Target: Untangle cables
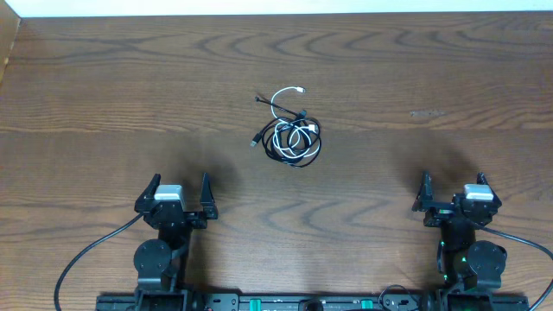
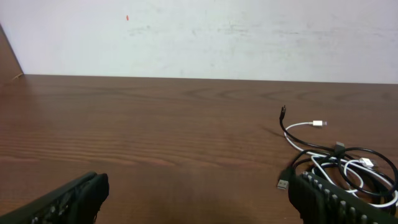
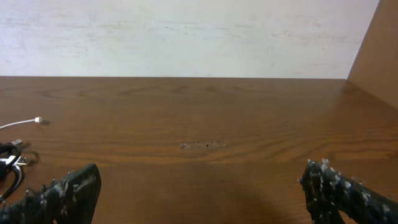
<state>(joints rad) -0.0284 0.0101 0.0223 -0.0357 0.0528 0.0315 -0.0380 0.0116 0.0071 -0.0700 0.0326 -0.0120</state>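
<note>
The cables (image 1: 291,134) lie in one tangled bundle on the wooden table, near the middle and toward the far side: black cords coiled with a white cord, plug ends sticking out to the left and top. In the left wrist view the bundle (image 2: 339,163) is ahead to the right, a silver USB plug (image 2: 283,184) by my right finger. In the right wrist view only its edge (image 3: 12,155) shows at far left. My left gripper (image 1: 177,192) and right gripper (image 1: 452,187) are both open and empty, well short of the bundle.
The wooden table (image 1: 432,78) ends at a pale wall at the far side. A faint scuff mark (image 1: 426,113) is on the wood at right. Thick black arm wires (image 1: 82,259) run by the arm bases at the near edge.
</note>
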